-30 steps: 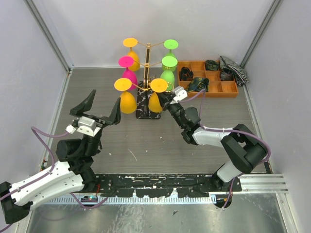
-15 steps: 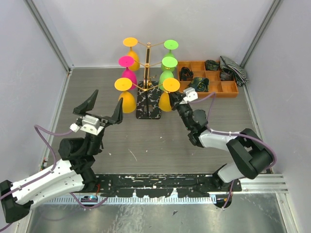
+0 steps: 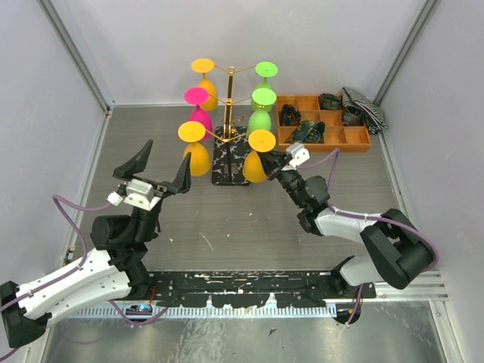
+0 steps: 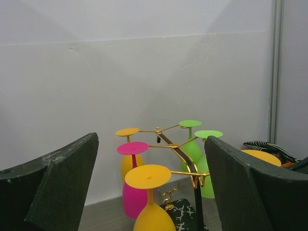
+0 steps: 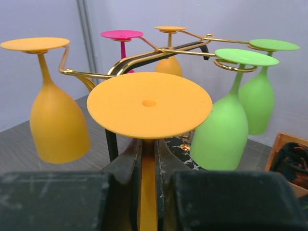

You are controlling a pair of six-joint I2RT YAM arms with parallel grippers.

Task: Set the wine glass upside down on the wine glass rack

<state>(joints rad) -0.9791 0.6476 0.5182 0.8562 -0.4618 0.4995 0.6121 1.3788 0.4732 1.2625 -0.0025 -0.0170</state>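
1. The right gripper (image 5: pixel 148 161) is clamped on the stem of the wine glass (image 5: pixel 149 103). Its two dark fingers (image 5: pixel 126 166) press the stem from either side, just beneath the foot.
2. This orange wine glass is upside down, with its flat round foot on top and its bowl hanging below the fingers.
3. From above, the held glass sits at the front right of the rack (image 3: pixel 229 162), just beside the speckled black base and low beside the gold pole. Whether its foot touches one of the curled arms cannot be told.
4. In the right wrist view, the foot is in front of the gold arms, between a hanging orange glass (image 5: pixel 55 125) on the left and a hanging green glass (image 5: pixel 224 130) on the right.
5. Five glasses hang upside down on the rack. Two orange ones and a pink glass (image 3: pixel 201 121) are on the left, and two green ones are on the right.
6. The left gripper (image 3: pixel 159 168) has its jaws spread wide with nothing between them. It hovers above the table (image 3: pixel 227 223), well apart from the rack's front left side.
7. Its wrist view looks at the rack between its two dark fingers (image 4: pixel 62 187).
8. A wooden tray (image 3: pixel 333 146) with dark items in its compartments lies at the far right, with a striped cloth (image 3: pixel 364 107) at its far corner.
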